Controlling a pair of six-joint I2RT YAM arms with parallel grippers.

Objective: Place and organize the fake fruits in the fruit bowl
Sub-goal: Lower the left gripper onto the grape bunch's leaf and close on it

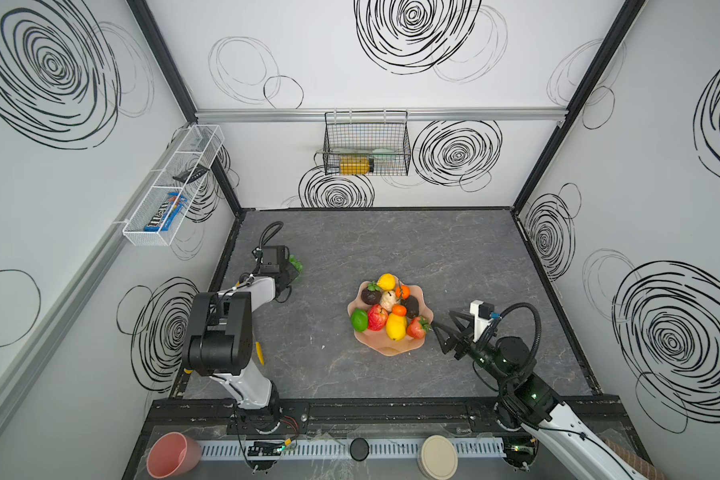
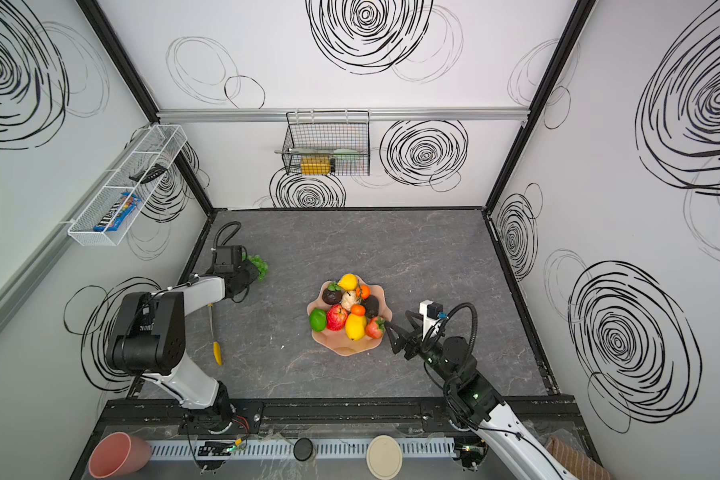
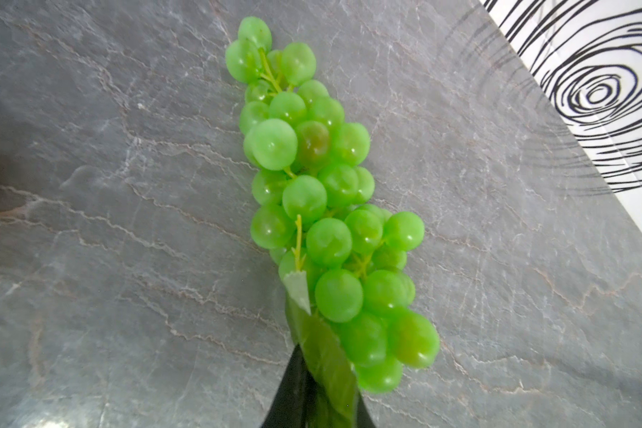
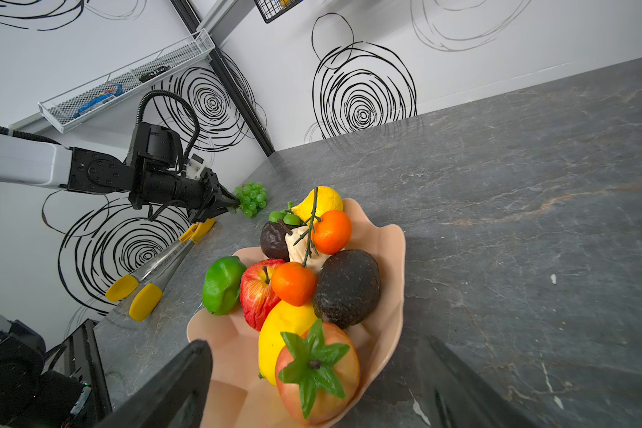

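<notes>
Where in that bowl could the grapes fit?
Bare bowl floor shows on the robot's side, between the front lemon and the rim. The far half is piled tight. The table between grape bunch and bowl lies open.

Bright, even light; soft shadows; wide-angle bending at edges.

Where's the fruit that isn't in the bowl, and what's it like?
On the dark grey table, look far left of the peach fruit bowl. The green grape bunch is there, pinched by the left gripper. It's the only cluster of little green balls.
</notes>
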